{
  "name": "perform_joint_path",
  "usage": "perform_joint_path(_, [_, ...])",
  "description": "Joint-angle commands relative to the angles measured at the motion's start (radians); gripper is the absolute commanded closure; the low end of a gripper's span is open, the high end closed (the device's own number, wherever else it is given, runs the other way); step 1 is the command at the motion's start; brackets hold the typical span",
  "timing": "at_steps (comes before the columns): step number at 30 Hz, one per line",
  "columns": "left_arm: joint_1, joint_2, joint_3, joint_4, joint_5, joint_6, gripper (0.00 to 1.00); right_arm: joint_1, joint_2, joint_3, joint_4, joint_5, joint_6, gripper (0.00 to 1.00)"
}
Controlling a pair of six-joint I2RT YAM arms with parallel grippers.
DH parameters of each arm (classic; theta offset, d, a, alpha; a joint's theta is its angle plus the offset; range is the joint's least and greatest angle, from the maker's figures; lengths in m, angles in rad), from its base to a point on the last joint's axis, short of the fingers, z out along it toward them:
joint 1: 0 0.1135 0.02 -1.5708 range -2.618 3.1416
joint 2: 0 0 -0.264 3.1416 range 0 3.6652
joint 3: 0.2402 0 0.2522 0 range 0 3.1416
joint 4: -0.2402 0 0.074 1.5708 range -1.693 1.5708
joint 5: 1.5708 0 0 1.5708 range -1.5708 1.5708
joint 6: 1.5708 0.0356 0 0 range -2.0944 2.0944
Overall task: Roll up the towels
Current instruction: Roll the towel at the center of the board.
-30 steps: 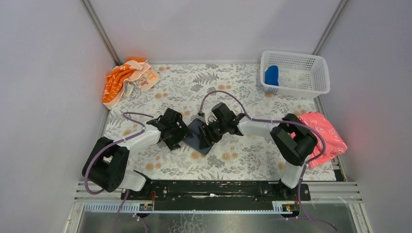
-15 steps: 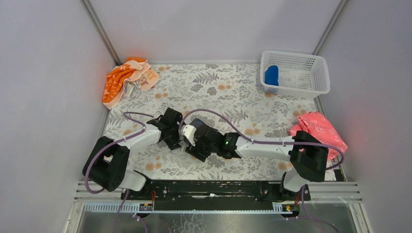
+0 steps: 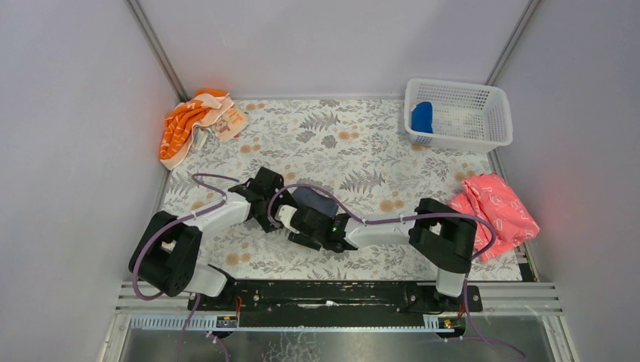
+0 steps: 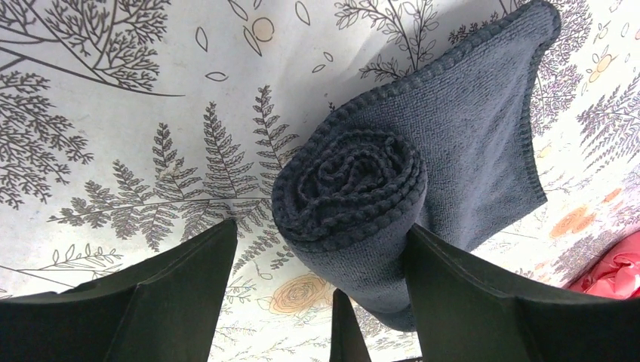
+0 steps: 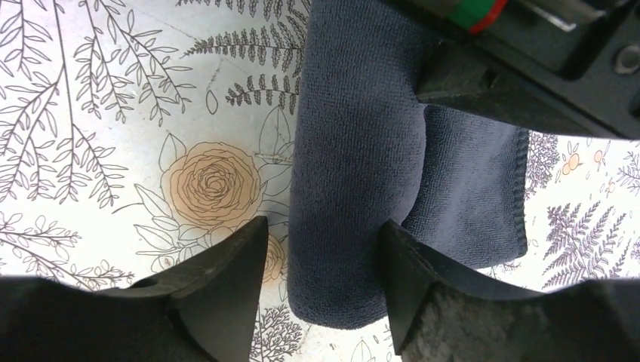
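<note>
- Grey towel [image 4: 362, 196] is sitting as a fat roll right between my fingers, mid-table just ahead of my two bases, with a flat tail [image 4: 483, 128] still not wound in.
- My right gripper [image 5: 321, 226] is the bit that's been changing. A second ago it was coming at the towel from the right side, and now I'm reaching that arm low across the front so it's straddling the roll's near stretch.
- Its jaws are standing fairly wide around the roll. One finger is touching cloth and the other is showing a sliver of tablecloth [image 5: 219, 181] beside it, so I'm not really squeezing anything.
- My left gripper [image 4: 318, 228] isn't budging. It's parked at the roll's end, spread wide, with the spiral facing its camera, one finger brushing the cloth and the other clear of it.
- What I'm taking from that: both hands are now lining up on the one roll, so I'm guessing I'm setting up to push the last turn over the tail.
- The risk I'm seeing is the loose core springing open if I nudge it unevenly.
- Further out, the blue towel [image 3: 422, 117] is lying in the white basket [image 3: 460, 83] at the far right corner, so grey, orange and pink look like the ones still needing work.
</note>
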Motion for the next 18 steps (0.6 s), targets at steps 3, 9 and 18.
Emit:
perform_joint_path(3, [-0.003, 0.047, -0.033, -0.053, -0.065, 0.027, 0.21, -0.040, 0.046, -0.005, -0.058, -0.082, 0.031, 0.50])
perform_joint_path(9, [0.014, -0.051, -0.023, -0.089, -0.092, 0.017, 0.15, -0.137, 0.032, 0.044, -0.161, -0.432, 0.083, 0.63])
perform_joint_path(18, [0.064, -0.312, -0.063, -0.171, -0.115, -0.027, 0.06, -0.273, 0.116, 0.158, -0.282, -0.914, 0.153, 0.71])
